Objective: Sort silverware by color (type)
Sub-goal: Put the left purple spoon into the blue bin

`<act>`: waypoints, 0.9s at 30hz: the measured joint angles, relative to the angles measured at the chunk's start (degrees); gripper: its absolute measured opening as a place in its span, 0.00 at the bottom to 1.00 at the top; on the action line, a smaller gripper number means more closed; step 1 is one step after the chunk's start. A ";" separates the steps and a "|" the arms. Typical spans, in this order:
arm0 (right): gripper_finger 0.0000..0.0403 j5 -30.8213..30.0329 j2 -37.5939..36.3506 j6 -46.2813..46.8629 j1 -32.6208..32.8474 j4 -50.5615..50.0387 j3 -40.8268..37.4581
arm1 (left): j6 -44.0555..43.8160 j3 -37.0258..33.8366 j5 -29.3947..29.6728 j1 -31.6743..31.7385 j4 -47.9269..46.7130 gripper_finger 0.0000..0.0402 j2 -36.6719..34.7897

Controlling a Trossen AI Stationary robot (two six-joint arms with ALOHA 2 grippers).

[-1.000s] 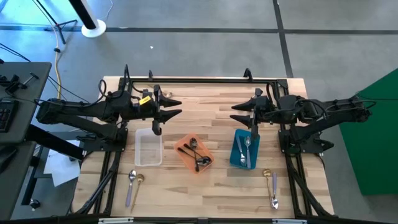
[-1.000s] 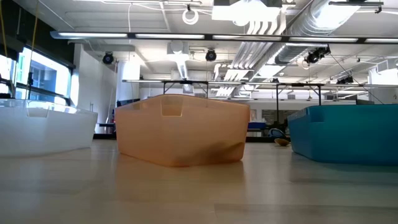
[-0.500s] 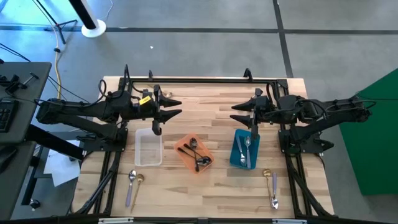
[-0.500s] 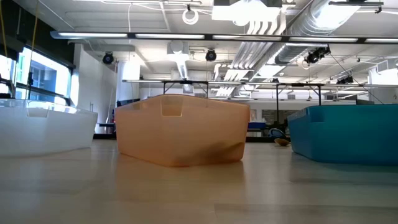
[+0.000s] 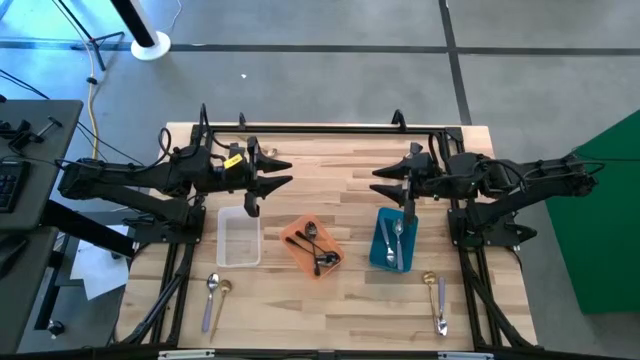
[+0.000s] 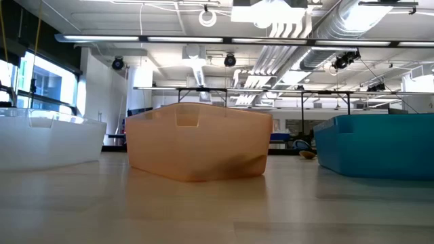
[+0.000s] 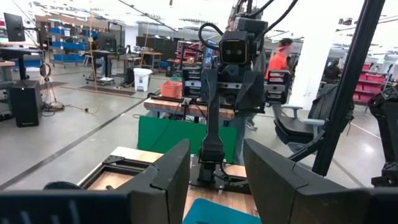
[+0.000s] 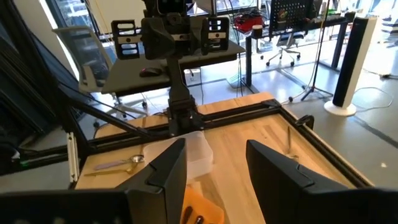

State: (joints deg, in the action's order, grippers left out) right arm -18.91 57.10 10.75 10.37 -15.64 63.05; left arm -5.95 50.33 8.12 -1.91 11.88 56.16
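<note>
Both arms hover over the far half of the desk (image 5: 340,215), nothing grasped. Left gripper (image 7: 216,180) released, fingers spread; right gripper (image 8: 216,174) released too.

Sorting partly done: dark spoons (image 5: 318,248) in the orange tray (image 5: 296,238), silver spoons (image 5: 397,240) in the blue tray (image 5: 379,245), clear tray (image 5: 239,236) looks bare.

Loose pieces on the near edge: a lilac-handled spoon (image 5: 210,300) and a gold spoon (image 5: 222,296), below and behind the left gripper, past the clear tray; a gold spoon (image 5: 429,282) and a lilac-handled spoon (image 5: 440,305), likewise behind the right gripper, beyond the blue tray.

Likely next: left gripper pulls back over the clear tray and drops on one spoon. The two lie nearly touching, so aim at mid-handle with the fingers across it and pinch low to the wood, or it could take both. Gold probably goes to the clear tray.
</note>
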 joint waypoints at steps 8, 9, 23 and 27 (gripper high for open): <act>0.38 -0.01 0.00 0.80 0.00 -0.02 0.00 | -2.47 0.00 -0.02 0.00 0.88 0.34 -0.02; 0.38 -0.01 0.00 0.79 0.00 -0.02 0.00 | -2.47 0.00 -0.02 0.00 1.15 0.34 -0.02; 0.38 -0.01 0.00 5.93 0.00 -0.07 0.00 | -14.78 0.02 -8.45 -1.26 -1.29 0.34 -0.96; 0.38 0.01 0.00 6.80 0.00 -0.23 0.00 | -23.52 0.74 -9.73 -5.92 -13.70 0.34 -1.10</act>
State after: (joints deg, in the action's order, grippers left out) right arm -18.90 57.10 17.55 10.37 -15.87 63.05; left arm -29.48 51.06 -1.61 -7.83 -1.82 55.06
